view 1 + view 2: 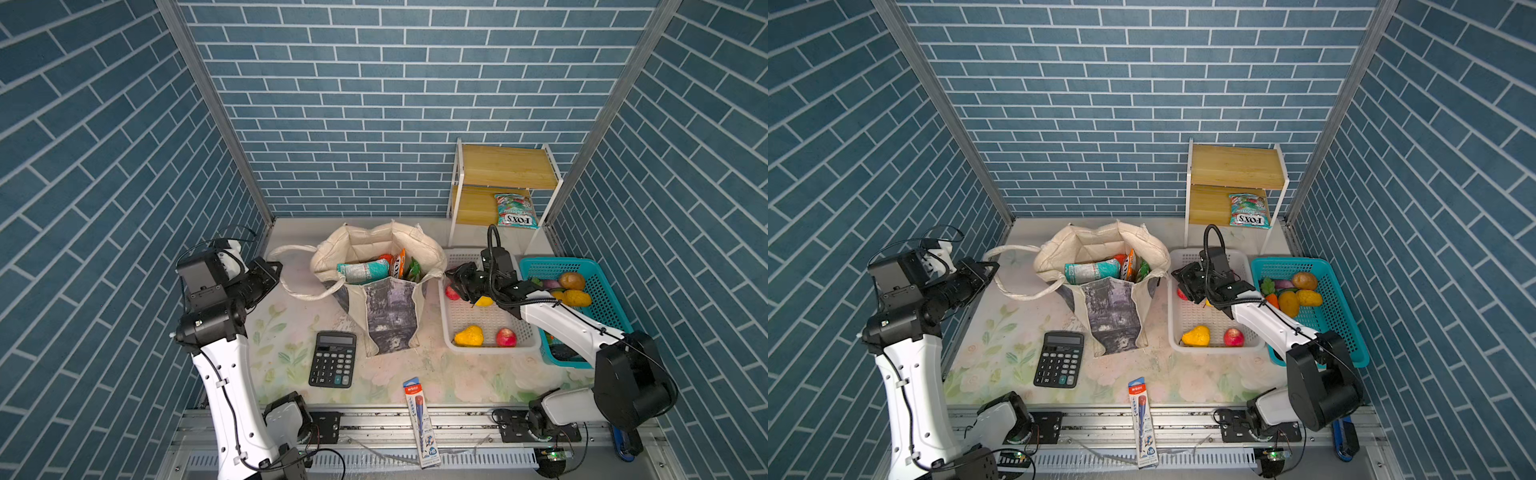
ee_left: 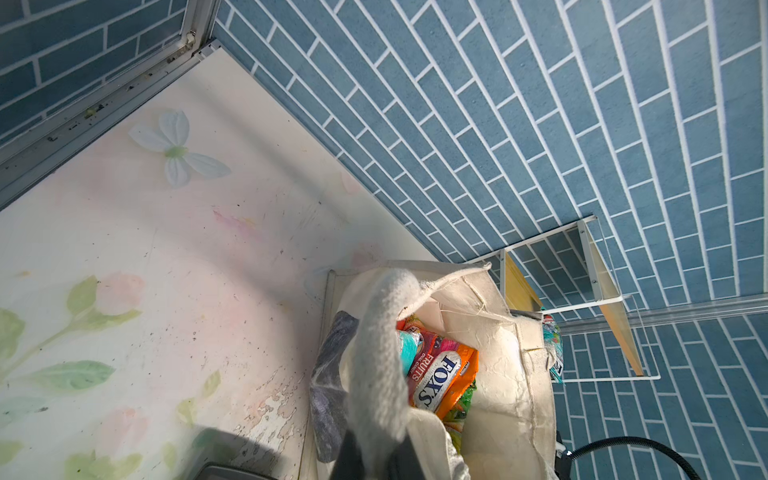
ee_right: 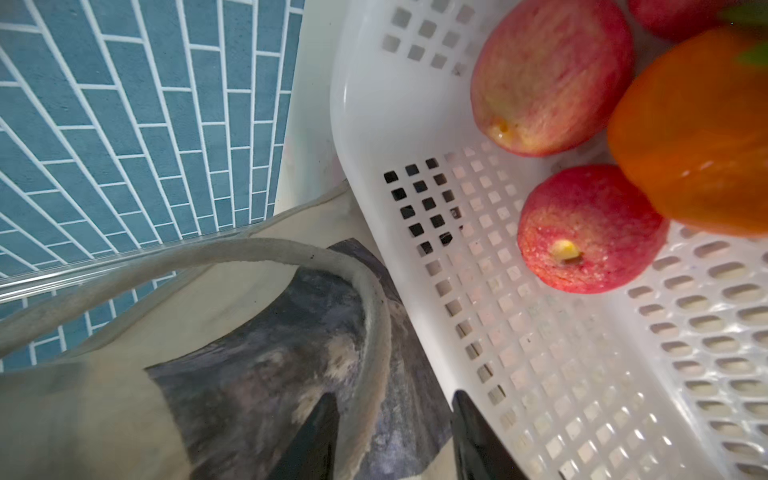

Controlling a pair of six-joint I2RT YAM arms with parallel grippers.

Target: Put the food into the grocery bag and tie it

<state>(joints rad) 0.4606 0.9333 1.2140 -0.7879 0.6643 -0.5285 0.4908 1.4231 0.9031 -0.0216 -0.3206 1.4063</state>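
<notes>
A: Where's the grocery bag (image 1: 390,316), and what do I have on it?

B: It stands open mid-table with its printed panel facing you and candy packets (image 1: 365,270) inside. Your left gripper (image 1: 274,268), off to the bag's left, is clamped on the left strap (image 2: 382,332), which is drawn out leftward from the rim.

A: And the right side?

B: The right strap (image 3: 374,307) hangs down the bag's right flank, between the bag and the white basket (image 3: 365,124). Your right gripper (image 3: 392,399) sits right there, jaws parted to a moderate gap and gripping nothing. The strap runs along the fingers through that gap, closer to one finger than the other. The right arm is plainly the one for it.

A: So just close?

B: I'd judge so, but mind the basket wall just beside the other finger. Also, the apples (image 3: 590,228) in that basket, the vegetables in the teal basket (image 1: 615,316) and a packet on the far shelf (image 1: 515,210) aren't bagged yet.
</notes>
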